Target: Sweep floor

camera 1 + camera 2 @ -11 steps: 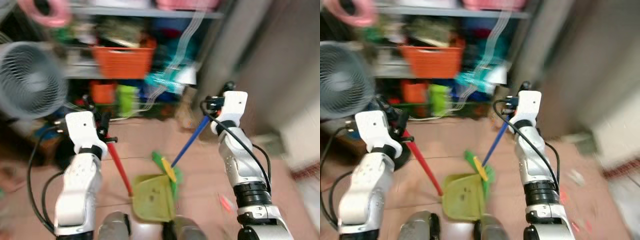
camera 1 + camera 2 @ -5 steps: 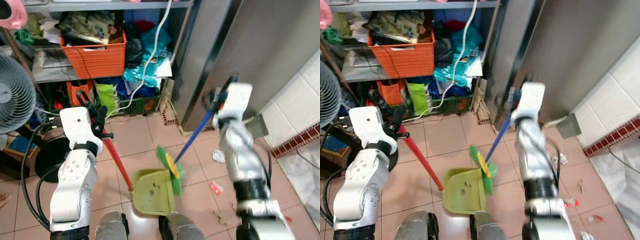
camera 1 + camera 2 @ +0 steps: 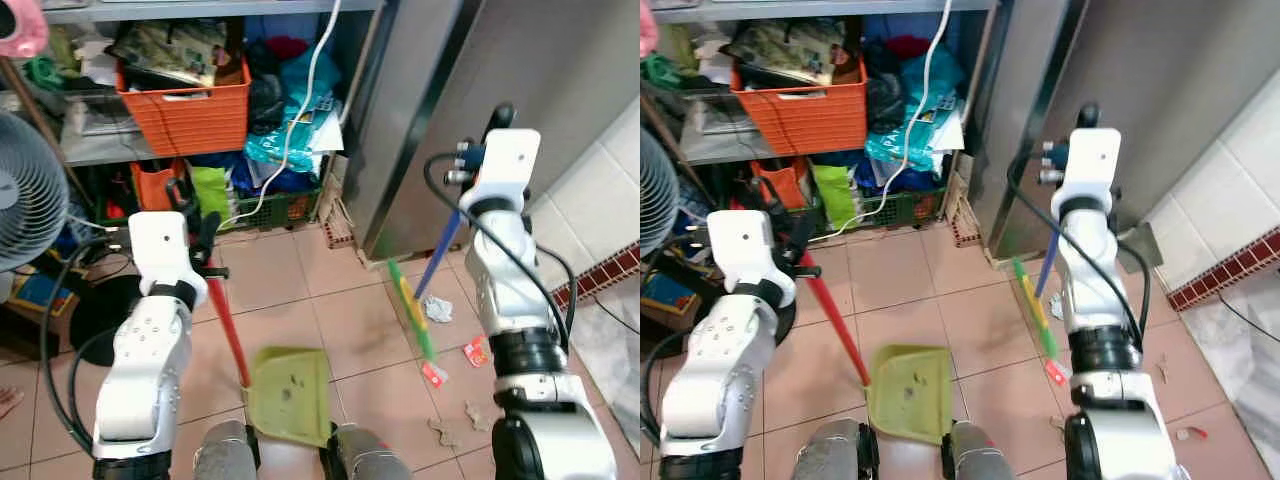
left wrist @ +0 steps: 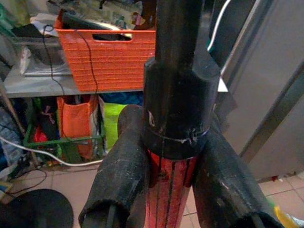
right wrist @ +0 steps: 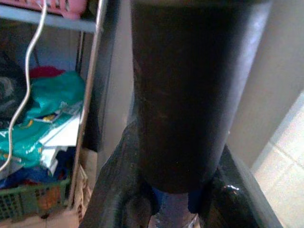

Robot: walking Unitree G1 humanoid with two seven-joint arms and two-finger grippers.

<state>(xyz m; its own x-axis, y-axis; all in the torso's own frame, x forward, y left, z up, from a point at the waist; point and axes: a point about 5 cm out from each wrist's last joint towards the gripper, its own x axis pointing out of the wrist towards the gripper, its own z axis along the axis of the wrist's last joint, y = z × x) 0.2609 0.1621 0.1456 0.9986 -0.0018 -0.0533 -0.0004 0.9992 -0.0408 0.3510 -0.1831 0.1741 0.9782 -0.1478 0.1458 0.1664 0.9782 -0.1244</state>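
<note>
Left wrist view is showing the left gripper (image 4: pixel 166 190) clenching the red dustpan handle (image 3: pixel 228 325), while the right gripper (image 5: pixel 175 199) is grasping the blue broom handle (image 3: pixel 438 262). Bristles (image 3: pixel 411 308) are resting beside scattered litter (image 3: pixel 436 308); a good stroke is probably dragging scraps toward the one dustpan (image 3: pixel 288 395), kept flat on the floor (image 3: pixel 340 330). One broom; roughly five scraps.

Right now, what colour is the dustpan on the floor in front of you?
The dustpan is yellow-green, on a red handle; it shows best in the left eye view.
</note>
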